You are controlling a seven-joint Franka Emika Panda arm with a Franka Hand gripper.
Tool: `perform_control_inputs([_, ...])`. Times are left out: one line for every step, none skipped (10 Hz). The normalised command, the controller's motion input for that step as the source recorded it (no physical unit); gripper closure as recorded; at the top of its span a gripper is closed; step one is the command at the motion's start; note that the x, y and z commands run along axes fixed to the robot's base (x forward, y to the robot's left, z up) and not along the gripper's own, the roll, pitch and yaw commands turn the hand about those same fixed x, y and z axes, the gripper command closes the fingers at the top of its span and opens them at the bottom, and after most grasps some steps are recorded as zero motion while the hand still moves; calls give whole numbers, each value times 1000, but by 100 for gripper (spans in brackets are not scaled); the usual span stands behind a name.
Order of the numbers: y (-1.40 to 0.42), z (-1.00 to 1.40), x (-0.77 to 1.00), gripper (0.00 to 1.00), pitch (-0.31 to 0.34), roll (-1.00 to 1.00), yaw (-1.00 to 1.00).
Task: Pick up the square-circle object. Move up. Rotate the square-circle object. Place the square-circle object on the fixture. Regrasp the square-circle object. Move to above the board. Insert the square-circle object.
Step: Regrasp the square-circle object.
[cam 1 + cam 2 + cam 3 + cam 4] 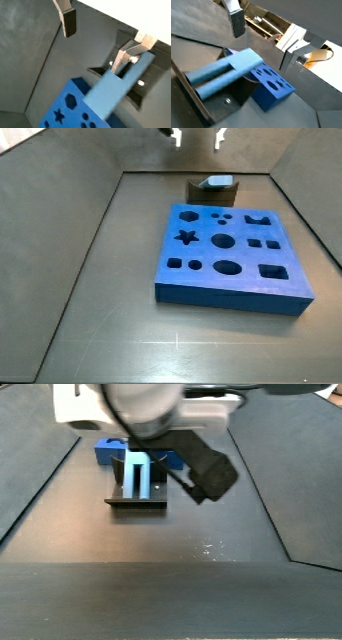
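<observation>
- The board (230, 256) lies flat on the floor.
- The fixture (213, 191) stands just behind it, with the peg (218, 181) resting on top.
- My gripper (197, 136) hangs above the fixture, fingers (67, 22) apart, holding nothing.

Dark grey bench (107, 308), matte, with a faint pale glare streak (174, 340) near its front edge. Sloped dark side wall (54, 218) along one long edge, a matching wall (314, 218) along the opposite one. Few tiny pale specks (209, 545) on the bench in a side view. Beyond the enclosure in a wrist view: blurred clutter of wood-toned and metal parts (264, 22), an orange-lit item (321, 55), a white surface (328, 75). Hand (195, 136) at the top edge over the far end, fingers apart.
</observation>
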Motion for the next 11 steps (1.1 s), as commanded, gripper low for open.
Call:
perform_control_inputs([-8,20,-1000,0,-129,38,0])
perform_control_inputs([-10,20,-1000,0,-143,45,16])
perform_control_inputs([-16,16,-912,0,-154,50,33])
perform_control_inputs([-18,11,-729,0,-164,57,54])
perform_control_inputs([-1000,-319,-324,0,-32,1000,-924])
perform_control_inputs([-1000,-314,-268,0,-35,1000,-918])
perform_control_inputs([-1000,-226,-139,0,-64,1000,-915])
perform_control_inputs([-1000,-212,-120,0,-86,1000,-917])
perform_control_inputs([-1000,-191,-122,0,-110,1000,-918])
perform_control_inputs([-916,-143,-117,0,-134,1000,-920])
perform_control_inputs([-635,-68,-87,0,-163,1000,-922])
